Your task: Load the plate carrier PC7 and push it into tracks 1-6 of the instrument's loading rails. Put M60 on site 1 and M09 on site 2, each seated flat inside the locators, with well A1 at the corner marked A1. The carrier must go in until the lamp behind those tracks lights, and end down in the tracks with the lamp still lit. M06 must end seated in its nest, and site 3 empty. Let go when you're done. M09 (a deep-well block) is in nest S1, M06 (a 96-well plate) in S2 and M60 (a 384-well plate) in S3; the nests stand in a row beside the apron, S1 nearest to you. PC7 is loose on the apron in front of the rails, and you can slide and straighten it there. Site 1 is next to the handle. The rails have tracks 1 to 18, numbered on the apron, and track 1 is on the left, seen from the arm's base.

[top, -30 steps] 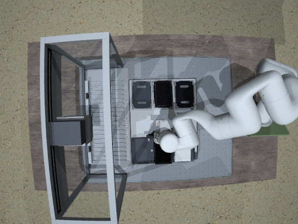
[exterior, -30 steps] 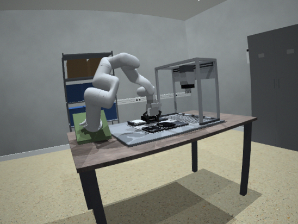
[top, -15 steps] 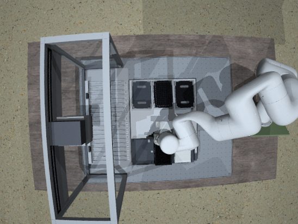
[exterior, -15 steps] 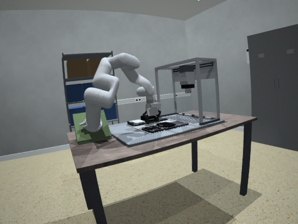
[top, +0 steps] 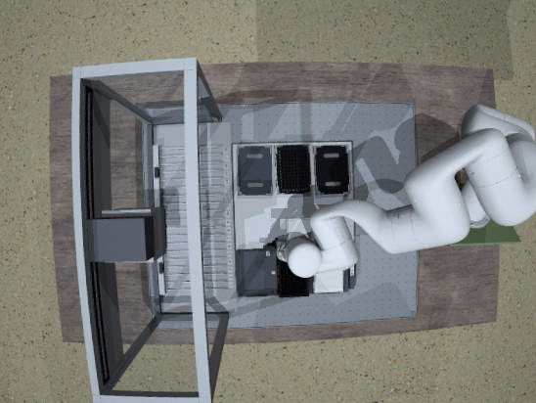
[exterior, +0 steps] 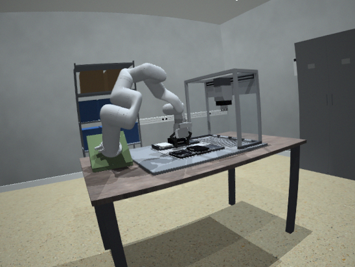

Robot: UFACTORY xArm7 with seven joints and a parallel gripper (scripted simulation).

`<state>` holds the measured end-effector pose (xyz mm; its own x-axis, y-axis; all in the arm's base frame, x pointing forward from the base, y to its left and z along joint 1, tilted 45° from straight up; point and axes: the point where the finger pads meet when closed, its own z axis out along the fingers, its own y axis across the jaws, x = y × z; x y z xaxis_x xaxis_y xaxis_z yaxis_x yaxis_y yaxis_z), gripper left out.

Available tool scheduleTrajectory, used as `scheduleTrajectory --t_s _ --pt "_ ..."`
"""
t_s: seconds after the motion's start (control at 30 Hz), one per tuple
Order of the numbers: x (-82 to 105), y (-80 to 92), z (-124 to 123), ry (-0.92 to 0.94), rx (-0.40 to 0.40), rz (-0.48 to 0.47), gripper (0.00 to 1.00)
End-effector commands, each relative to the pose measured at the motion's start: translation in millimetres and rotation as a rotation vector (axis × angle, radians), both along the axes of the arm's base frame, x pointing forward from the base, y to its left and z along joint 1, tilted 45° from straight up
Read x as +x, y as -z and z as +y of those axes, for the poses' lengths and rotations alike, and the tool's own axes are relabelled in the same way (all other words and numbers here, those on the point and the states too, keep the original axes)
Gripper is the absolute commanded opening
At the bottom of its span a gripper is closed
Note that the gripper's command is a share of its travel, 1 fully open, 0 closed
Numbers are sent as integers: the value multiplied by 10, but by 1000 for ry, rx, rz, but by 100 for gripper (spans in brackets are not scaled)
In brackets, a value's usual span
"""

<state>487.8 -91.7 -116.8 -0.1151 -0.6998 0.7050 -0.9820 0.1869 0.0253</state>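
The carrier PC7 lies on the apron in front of the low-numbered tracks, handle end (top: 348, 279) toward the arm. A white plate, M60 by its place (top: 328, 281), sits on site 1 and also shows in the side view (exterior: 162, 146). A black block, M09 (top: 293, 285), sits on site 2. Site 3 (top: 256, 271) is bare dark grey. My gripper (exterior: 180, 140) is low at the carrier's long side, by M09. My wrist (top: 304, 259) hides most of the gripper from above, so I cannot tell if the fingers touch the block. M06 (top: 293, 168) sits in the middle nest.
Nests S1 (top: 333, 168) and S3 (top: 254, 170) on either side of M06 look empty. The rails (top: 193, 220) run under the instrument's grey frame (top: 142, 225), and a dark head (top: 124, 239) hangs inside it. My arm's green base (exterior: 108, 155) stands at the table's end.
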Motion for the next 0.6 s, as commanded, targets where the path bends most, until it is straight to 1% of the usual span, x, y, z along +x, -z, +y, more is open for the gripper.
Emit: scheduleTrajectory --t_s 0.0,0.57 --pt "21 -16 14 -4 3 -4 100" --pt "11 -77 -47 -4 2 -4 100"
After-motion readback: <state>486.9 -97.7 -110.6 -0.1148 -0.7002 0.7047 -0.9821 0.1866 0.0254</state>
